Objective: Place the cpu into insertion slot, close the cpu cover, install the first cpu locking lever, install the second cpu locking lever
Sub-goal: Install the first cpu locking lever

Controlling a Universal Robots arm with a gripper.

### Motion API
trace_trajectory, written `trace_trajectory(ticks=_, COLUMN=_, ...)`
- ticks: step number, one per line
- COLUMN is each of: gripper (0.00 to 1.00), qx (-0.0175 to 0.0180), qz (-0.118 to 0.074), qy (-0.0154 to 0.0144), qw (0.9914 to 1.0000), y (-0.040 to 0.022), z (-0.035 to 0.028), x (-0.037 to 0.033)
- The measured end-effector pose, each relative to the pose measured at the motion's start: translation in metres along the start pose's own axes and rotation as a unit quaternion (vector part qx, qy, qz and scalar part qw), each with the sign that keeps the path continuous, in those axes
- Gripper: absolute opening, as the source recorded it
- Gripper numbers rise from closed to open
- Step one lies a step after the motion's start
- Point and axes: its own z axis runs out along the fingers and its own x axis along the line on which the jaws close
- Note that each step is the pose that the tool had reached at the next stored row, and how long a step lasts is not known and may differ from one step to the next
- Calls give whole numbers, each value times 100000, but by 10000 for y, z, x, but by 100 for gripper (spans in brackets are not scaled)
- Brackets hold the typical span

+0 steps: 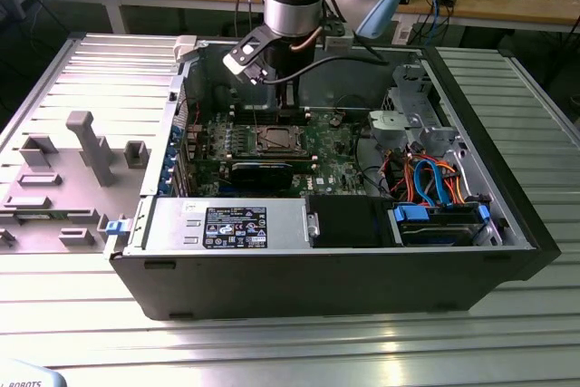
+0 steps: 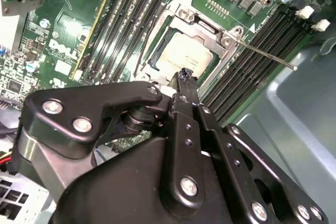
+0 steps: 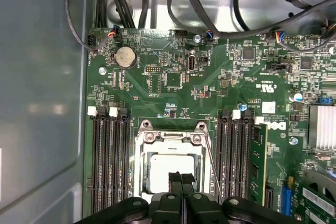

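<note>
The cpu [image 3: 167, 167] lies in the insertion slot [image 3: 140, 174] on the green motherboard, its dull silver top showing; in the second wrist view the cpu [image 2: 181, 53] looks the same. The cpu cover [image 3: 170, 139] lies flat around it as a silvery frame. One thin wire locking lever [image 3: 212, 166] runs along the socket's side, and in the second wrist view this lever [image 2: 262, 53] sticks out free over the memory slots. My gripper [image 3: 182, 178] hovers just above the chip's edge, its black fingers pressed together and holding nothing. The gripper [image 2: 185, 75] is also in the second wrist view.
The motherboard sits inside an open computer case [image 1: 326, 287] on a ribbed metal table. Long memory slots [image 3: 110, 166] flank the socket on both sides. A black heatsink block [image 1: 261, 170], a drive cage [image 1: 408, 120] and bundled cables [image 1: 435, 183] crowd the case.
</note>
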Motion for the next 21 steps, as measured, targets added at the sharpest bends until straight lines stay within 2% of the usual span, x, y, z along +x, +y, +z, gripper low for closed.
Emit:
trace_trajectory(ticks=12, gripper=11, qx=4, qz=-1, qy=-4, qw=100000, y=1, z=-258, x=2)
trace_trajectory(ticks=14, gripper=11, qx=6, qz=-3, qy=-10, qw=100000, y=1, z=-329, x=3)
trace_trajectory(ticks=21, gripper=11, qx=3, qz=-3, qy=-27, qw=100000, y=2, z=-463, x=5)
